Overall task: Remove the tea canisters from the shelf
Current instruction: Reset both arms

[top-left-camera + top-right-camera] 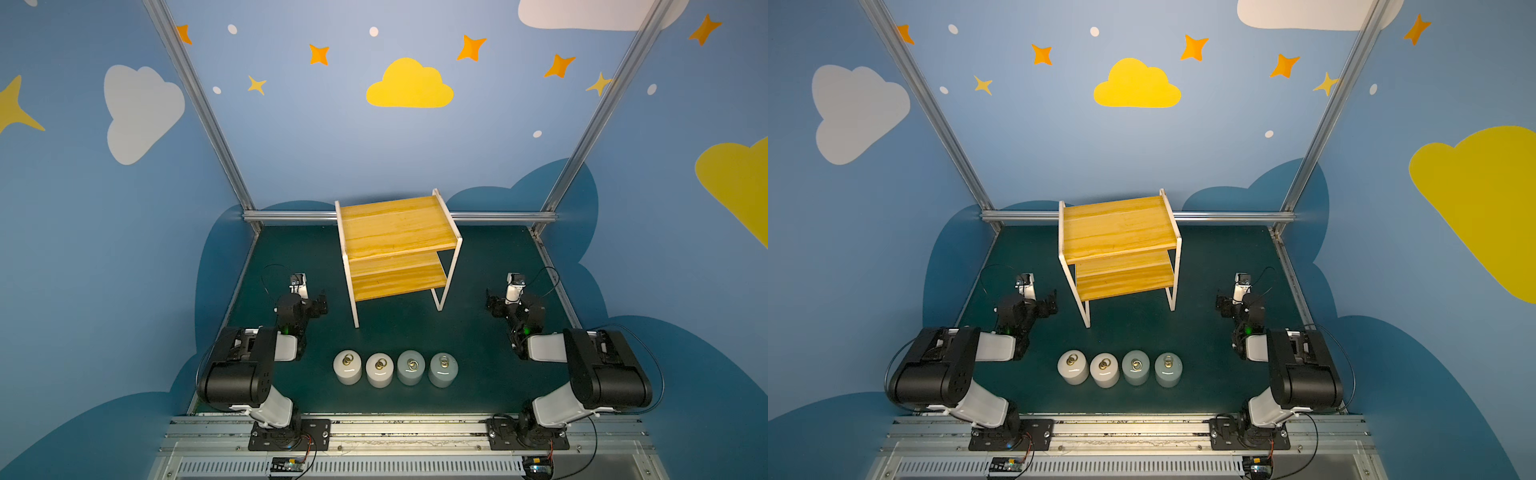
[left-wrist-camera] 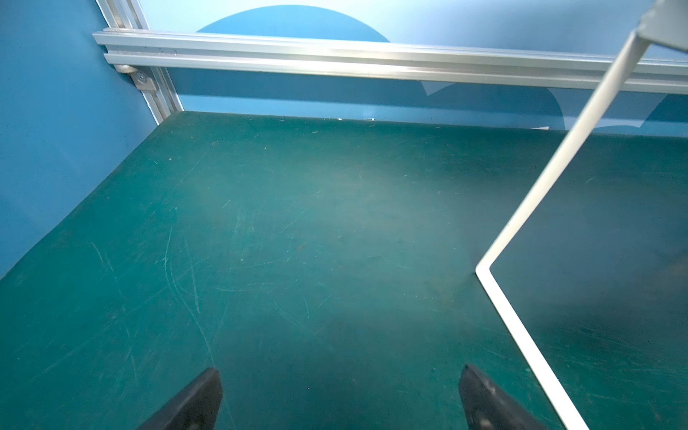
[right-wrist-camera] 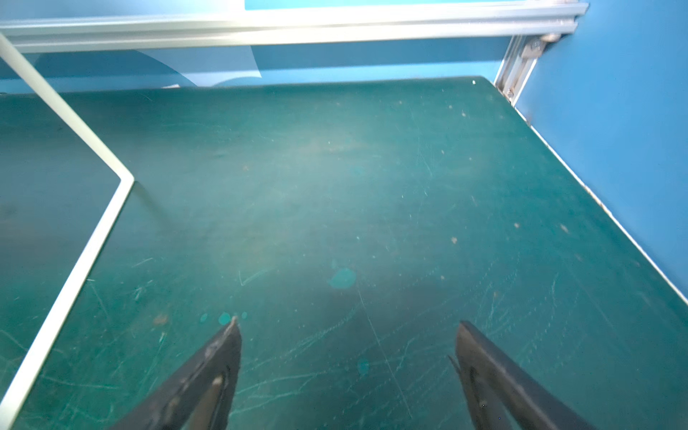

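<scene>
Our left gripper hangs with fingers apart, empty; two squat white canisters and two grey-blue canisters stand in a row on the green mat before the bare yellow wooden two-tier shelf; our right gripper gapes empty. We judge the task done.

The green table bears the shelf and four tea canisters.

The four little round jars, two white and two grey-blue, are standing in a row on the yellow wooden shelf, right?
Not on the shelf. In both top views the yellow wooden shelf with a white frame is bare; the four squat jars, two white and two grey-blue, stand in a row on the dark green table in front of it.
</scene>
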Controlling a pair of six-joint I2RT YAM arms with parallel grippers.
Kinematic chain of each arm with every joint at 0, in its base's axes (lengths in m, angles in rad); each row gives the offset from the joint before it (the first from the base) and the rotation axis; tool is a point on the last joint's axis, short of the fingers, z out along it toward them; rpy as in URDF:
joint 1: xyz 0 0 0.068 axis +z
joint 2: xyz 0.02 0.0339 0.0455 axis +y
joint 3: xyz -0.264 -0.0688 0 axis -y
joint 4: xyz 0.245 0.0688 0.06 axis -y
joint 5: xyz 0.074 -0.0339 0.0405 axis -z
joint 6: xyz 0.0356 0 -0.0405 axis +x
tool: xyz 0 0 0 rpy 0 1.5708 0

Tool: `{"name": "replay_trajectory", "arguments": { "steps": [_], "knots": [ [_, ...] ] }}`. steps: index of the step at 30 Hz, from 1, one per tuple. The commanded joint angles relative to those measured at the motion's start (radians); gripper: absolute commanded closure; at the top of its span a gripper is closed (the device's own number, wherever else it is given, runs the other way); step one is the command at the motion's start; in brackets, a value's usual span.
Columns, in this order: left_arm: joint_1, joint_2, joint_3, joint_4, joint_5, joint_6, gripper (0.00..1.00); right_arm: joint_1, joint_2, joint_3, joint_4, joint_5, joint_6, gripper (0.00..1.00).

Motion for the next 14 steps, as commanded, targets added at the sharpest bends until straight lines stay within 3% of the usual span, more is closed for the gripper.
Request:
{"name": "replay_trajectory", "arguments": {
  "steps": [1,14],
  "knots": [
    [0.000,0.003,0.003,0.027,0.017,0.016,0.00,0.000,0.009,0.005,0.033,-0.032,-0.015,0.08],
    [-0.001,0.002,0.003,0.027,0.017,0.016,0.00,-0.013,0.012,0.010,0.030,-0.055,-0.005,0.08]
  ]
}}
